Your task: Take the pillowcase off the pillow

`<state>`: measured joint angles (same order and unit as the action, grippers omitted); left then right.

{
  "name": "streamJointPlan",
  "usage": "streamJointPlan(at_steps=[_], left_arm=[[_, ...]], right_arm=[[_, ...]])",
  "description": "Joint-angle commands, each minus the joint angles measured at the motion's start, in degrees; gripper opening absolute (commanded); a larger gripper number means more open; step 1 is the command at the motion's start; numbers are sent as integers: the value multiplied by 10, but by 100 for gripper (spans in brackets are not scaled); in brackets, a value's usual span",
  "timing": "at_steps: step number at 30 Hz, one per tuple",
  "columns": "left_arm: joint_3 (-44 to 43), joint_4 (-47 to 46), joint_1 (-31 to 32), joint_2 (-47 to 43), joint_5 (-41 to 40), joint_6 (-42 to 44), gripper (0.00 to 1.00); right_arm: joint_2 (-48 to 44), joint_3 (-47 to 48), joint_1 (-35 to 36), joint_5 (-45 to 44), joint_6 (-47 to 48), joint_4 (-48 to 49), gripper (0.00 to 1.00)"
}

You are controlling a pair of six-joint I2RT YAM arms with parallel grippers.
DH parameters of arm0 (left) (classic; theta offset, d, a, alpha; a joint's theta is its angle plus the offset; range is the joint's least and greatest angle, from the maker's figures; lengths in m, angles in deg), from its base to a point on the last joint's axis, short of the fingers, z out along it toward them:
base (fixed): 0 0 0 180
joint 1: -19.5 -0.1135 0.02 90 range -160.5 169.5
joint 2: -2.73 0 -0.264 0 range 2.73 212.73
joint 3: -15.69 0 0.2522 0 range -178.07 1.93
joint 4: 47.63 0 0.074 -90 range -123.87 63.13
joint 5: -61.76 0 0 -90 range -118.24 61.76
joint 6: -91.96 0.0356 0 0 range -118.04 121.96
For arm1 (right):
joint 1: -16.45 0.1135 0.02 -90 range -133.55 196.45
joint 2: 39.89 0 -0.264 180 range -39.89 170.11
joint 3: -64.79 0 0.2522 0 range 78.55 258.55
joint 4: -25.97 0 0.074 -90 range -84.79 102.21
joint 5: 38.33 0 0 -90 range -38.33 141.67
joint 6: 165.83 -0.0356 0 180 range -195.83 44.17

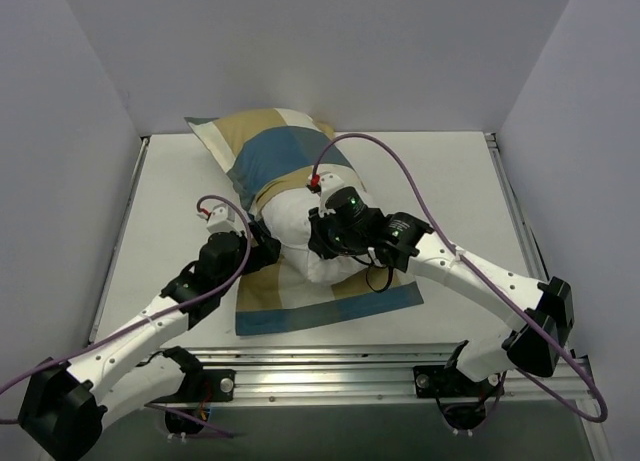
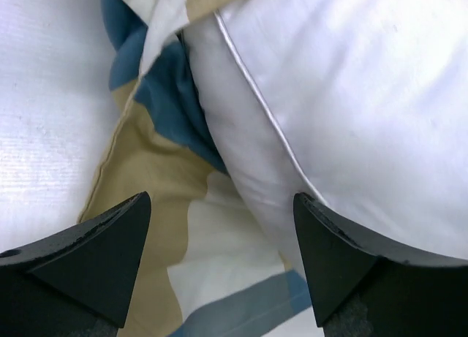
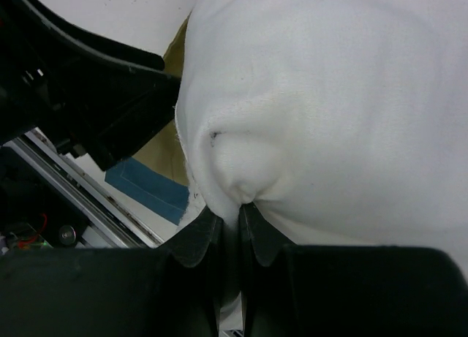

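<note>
Pillowcase covers the far half of the pillow, right end effector pinching its near end, left end effector spread wide beside it, so the unheld cover may drag along

White matte table boxed in by plain pale grey back wall, left wall and right wall, aluminium rail along table's near edge, thin metal strip down its right edge, soft even light.
</note>
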<state>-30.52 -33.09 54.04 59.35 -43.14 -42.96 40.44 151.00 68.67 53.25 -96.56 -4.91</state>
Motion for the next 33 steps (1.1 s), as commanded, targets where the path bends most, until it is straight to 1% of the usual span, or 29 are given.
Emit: streamJointPlan(at_steps=[1, 2, 3, 4, 5, 6, 7, 8, 9, 10, 11, 12, 13, 14, 15, 16, 17, 19, 20, 21, 23, 24, 26, 27, 28, 30, 31, 32, 33], left_arm=[[-9, 43, 12, -50, -9, 11, 87], [-21, 59, 12, -58, -22, 26, 87], [-34, 65, 11, -66, -28, 61, 87], [-67, 74, 10, -65, -34, 77, 87], [-88, 86, 5, -61, -37, 97, 87], [-110, 95, -1, -40, -37, 130, 87], [-163, 115, -7, -23, -33, 144, 88], [-189, 120, -24, -7, -25, 160, 89], [-214, 121, -34, 34, 5, 186, 89], [-261, 118, -45, 58, 23, 193, 89], [-287, 118, -67, 110, 44, 200, 89], [-314, 121, -76, 138, 78, 208, 89], [-342, 128, -79, 169, 86, 212, 89], [-390, 127, -79, 224, 92, 216, 89], [-413, 125, -80, 250, 102, 217, 89], [-432, 121, -79, 277, 122, 216, 89], [-464, 118, -79, 324, 134, 213, 88], [-480, 112, -77, 363, 149, 194, 87], [-482, 109, -77, 389, 150, 187, 86], [-472, 107, -77, 396, 164, 173, 86], [-438, 95, -78, 395, 154, 155, 84], [-387, 89, -80, 388, 137, 135, 83], [-328, 69, -89, 360, 116, 111, 81], [-297, 60, -91, 351, 114, 88, 81], [-239, 42, -98, 342, 114, 77, 81], [-187, 24, -99, 316, 114, 43, 80], [-146, 11, -99, 308, 116, 33, 80], [-127, 5, -99, 294, 117, 22, 80], [-111, 2, -99, 287, 116, 8, 80]], right_arm=[[23, 44, 0, 24, 28, 13, 0], [38, 38, 0, 26, 33, -17, 0], [40, 28, 1, 30, 33, -26, 0], [39, 15, 2, 32, 30, -30, 2], [20, 0, 2, 29, 23, -32, 9], [5, -29, 2, 23, 4, -30, 32], [-28, -41, 0, 16, -5, -28, 45], [-44, -50, -2, -1, -12, -30, 55], [-60, -60, -5, -11, -19, -33, 72], [-85, -62, -14, -14, -31, -35, 78], [-95, -62, -21, -40, -35, -41, 81], [-103, -61, -30, -48, -39, -44, 85], [-112, -64, -59, -54, -51, -46, 86], [-115, -68, -78, -55, -57, -45, 87], [-116, -74, -99, -50, -62, -43, 88], [-115, -86, -139, -49, -68, -35, 88], [-113, -95, -155, -47, -69, -24, 88], [-97, -107, -185, -22, -65, -8, 88], [-91, -105, -211, 5, -59, 5, 88], [-86, -100, -221, 17, -56, 11, 88], [-74, -80, -250, 39, -45, 24, 88], [-69, -71, -261, 41, -42, 24, 88], [-49, -47, -284, 57, -36, 27, 91], [-40, -42, -308, 68, -32, 29, 93], [-19, -38, -321, 82, -32, 35, 95], [4, -34, -349, 133, -32, 47, 100], [29, -32, -353, 150, -29, 58, 100], [41, -28, -354, 189, -23, 59, 100], [53, -19, -354, 205, -20, 60, 100]])
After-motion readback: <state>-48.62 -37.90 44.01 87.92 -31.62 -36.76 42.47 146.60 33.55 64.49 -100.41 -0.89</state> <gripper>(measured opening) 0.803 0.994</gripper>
